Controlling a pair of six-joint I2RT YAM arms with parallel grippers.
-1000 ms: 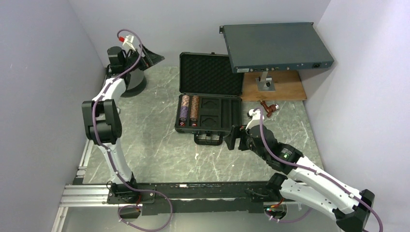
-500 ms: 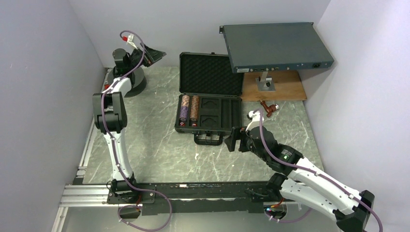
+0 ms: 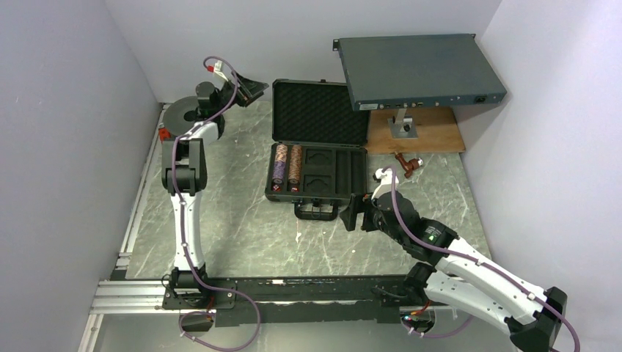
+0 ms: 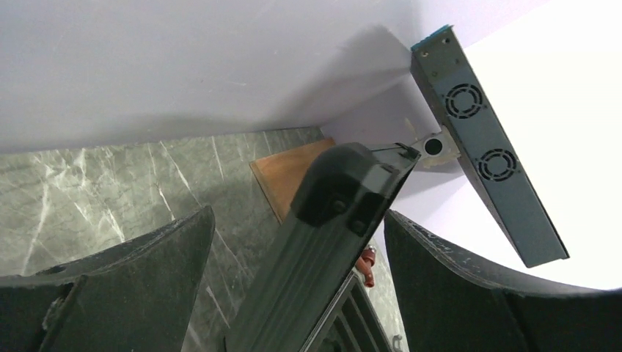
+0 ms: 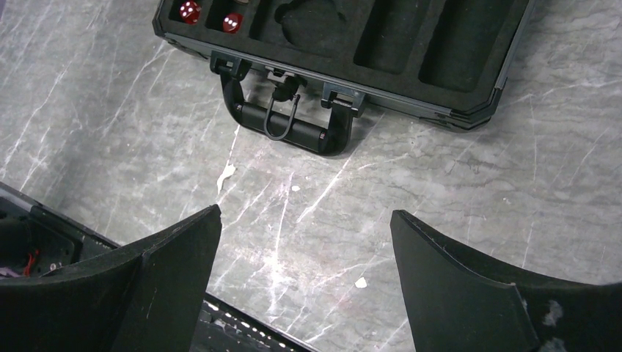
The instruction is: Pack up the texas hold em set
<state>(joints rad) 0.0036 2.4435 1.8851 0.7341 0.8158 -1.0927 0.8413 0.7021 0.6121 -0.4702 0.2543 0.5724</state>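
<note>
The texas hold em set is a black case lying open mid-table, its foam lid (image 3: 320, 111) upright behind the slotted tray (image 3: 345, 176). A purple chip stack (image 3: 280, 163) and a brown chip stack (image 3: 295, 163) fill the left slots, with red dice (image 3: 276, 188) in front of them. My left gripper (image 3: 254, 87) hovers open by the lid's upper left corner. In the left wrist view the lid's edge (image 4: 323, 242) shows between the left gripper's (image 4: 298, 215) spread fingers. My right gripper (image 3: 353, 213) is open and empty over bare table just right of the handle (image 5: 282, 128). The dice (image 5: 190, 10) show in the right wrist view.
A flat grey rack box (image 3: 418, 70) stands on a mount over a wooden board (image 3: 433, 132) at the back right, close to the lid. A dark round spool (image 3: 185, 117) sits at the back left. A small reddish-brown part (image 3: 408, 165) lies right of the case. Walls close in on three sides.
My left arm has swung right from the back-left corner to the lid's upper left corner, uncovering the spool. Its jaws have narrowed slightly. The right arm has stayed still.
</note>
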